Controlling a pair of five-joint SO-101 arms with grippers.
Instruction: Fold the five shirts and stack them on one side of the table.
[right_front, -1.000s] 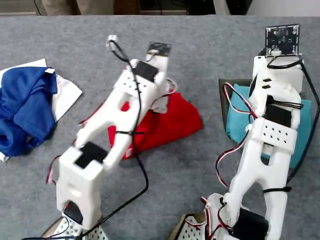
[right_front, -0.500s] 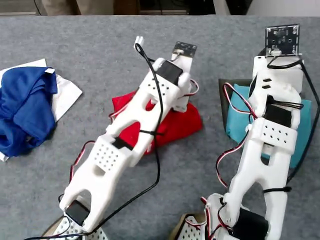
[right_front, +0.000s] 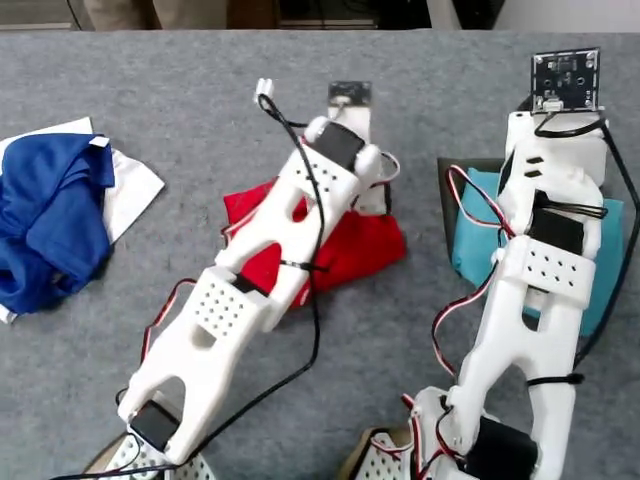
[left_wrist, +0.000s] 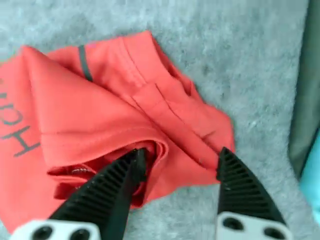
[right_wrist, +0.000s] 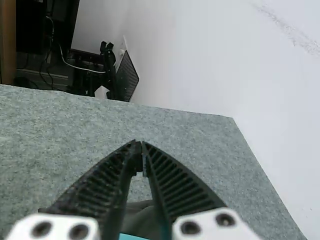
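Jaws on my left gripper (left_wrist: 180, 156) stand wide, one tip touching a fold of the red shirt (left_wrist: 95, 95) on the grey table (right_front: 150, 100); my right gripper (right_wrist: 141, 147) is pinched closed above the teal shirt (right_front: 473, 240). Farther left, a blue shirt (right_front: 50, 220) sits bunched on a white shirt (right_front: 135, 195).

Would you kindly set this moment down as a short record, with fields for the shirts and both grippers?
red shirt: crumpled, mid-table, under the left arm
left gripper: open, fingers astride the red shirt's bunched edge
right gripper: shut, nothing in it, above the teal shirt
teal shirt: lying flat under the right arm, on a dark grey cloth
blue shirt: bunched, on top of a white shirt, across the table from the teal one
table: grey surface
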